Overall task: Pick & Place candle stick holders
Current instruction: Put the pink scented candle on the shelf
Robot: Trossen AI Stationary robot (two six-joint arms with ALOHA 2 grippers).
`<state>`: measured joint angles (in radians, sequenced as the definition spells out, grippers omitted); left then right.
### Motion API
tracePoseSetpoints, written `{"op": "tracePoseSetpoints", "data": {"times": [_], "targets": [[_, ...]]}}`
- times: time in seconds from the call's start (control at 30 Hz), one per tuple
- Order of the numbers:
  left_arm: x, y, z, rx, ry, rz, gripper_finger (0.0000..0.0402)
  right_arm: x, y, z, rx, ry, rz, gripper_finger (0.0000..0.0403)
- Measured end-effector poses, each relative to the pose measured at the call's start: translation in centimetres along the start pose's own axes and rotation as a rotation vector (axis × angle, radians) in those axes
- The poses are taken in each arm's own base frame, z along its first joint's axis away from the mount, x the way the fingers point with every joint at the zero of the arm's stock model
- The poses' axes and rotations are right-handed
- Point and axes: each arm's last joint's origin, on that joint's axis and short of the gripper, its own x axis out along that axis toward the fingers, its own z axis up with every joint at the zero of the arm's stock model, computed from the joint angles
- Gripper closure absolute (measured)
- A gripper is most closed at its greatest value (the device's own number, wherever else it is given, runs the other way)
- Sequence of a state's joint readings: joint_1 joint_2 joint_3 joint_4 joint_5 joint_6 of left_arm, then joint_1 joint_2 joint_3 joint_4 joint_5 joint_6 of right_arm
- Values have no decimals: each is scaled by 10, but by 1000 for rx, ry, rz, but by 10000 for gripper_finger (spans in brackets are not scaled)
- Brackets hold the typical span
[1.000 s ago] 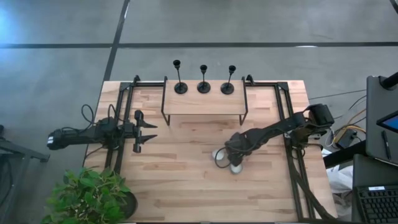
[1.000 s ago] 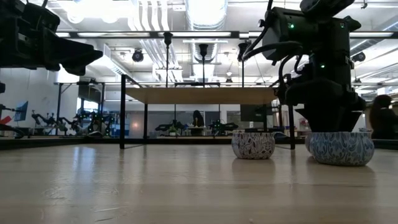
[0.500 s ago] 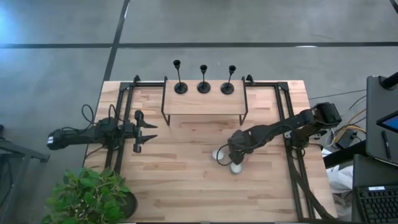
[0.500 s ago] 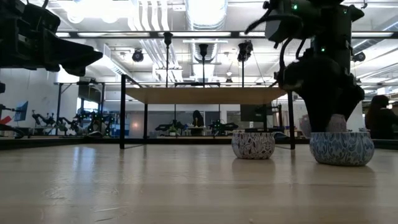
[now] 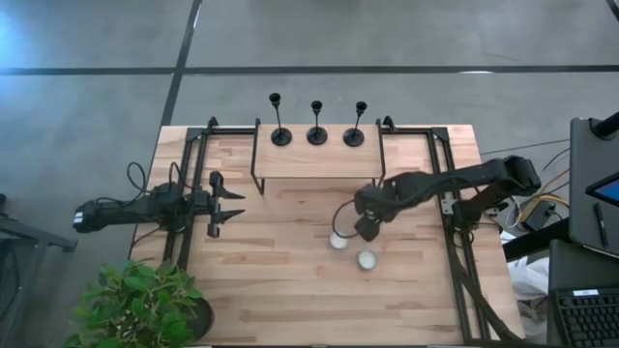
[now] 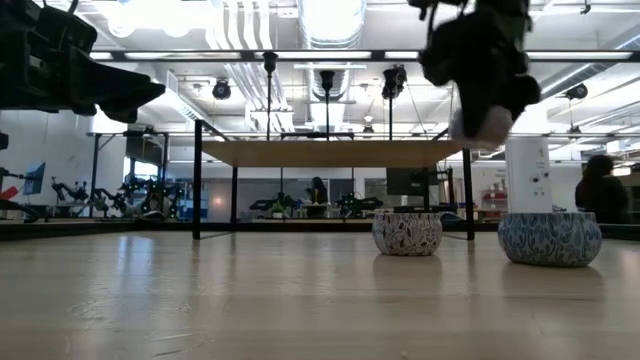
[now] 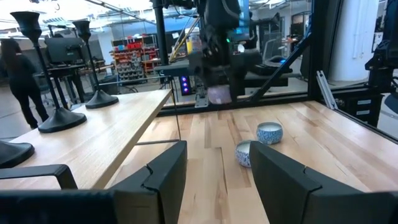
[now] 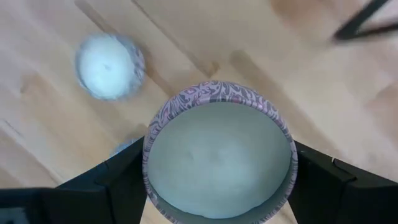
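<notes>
Three black candle stick holders [image 5: 316, 133] stand by their round bases on a raised wooden shelf [image 5: 314, 162] at the table's far edge; they also show in the left wrist view [image 7: 56, 115]. My right gripper [image 5: 368, 228] is mid-table, raised, and shut on a pink-patterned round tin candle [image 8: 219, 158], which the low view [image 6: 482, 122] shows high above the table. My left gripper [image 5: 228, 207] waits open and empty at the table's left side. My right gripper pinches the tin's round side wall [image 8: 151, 165] between its two fingers [image 8: 115, 183], one on each opposite side. The fingers come from above, pointing down. The tin is lifted clear of the table and level, its open top with white wax facing up.
Two blue-patterned tin candles [image 5: 338, 241] [image 5: 367, 259] sit on the table below and near my right gripper; they show in the low view [image 6: 407, 233] [image 6: 549, 238]. A potted plant [image 5: 145, 304] stands at the near left corner. Black frame rails [image 5: 455, 193] run along both sides.
My right gripper has risen from the table by the two blue tins and gone a little toward the far edge, carrying the pink tin, which is now lifted clear and stays level.
</notes>
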<state>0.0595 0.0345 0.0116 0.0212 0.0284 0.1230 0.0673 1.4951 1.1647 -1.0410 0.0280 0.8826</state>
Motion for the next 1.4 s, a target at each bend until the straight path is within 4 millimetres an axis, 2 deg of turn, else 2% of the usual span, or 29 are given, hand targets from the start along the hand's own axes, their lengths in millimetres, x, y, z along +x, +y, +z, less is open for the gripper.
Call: {"op": "tracePoseSetpoints", "data": {"times": [0.23, 0.67, 0.87, 1.07, 1.17, 1.4], "targets": [[0, 0, 0, 0, 0, 0, 220, -28, 1, 30, -40, -74, 43, 114], [0, 0, 0, 0, 0, 0, 220, -60, -10, 68, -110, -146, 65, 113], [0, 0, 0, 0, 0, 0, 220, -71, -21, 82, -83, -185, 70, 113], [0, 0, 0, 0, 0, 0, 220, -73, -28, 92, -90, -207, 118, 113], [0, 0, 0, 0, 0, 0, 220, -65, -27, 100, -99, -199, 131, 112], [0, 0, 0, 0, 1, 0, 220, -44, -11, 134, -207, -152, 124, 112]]}}
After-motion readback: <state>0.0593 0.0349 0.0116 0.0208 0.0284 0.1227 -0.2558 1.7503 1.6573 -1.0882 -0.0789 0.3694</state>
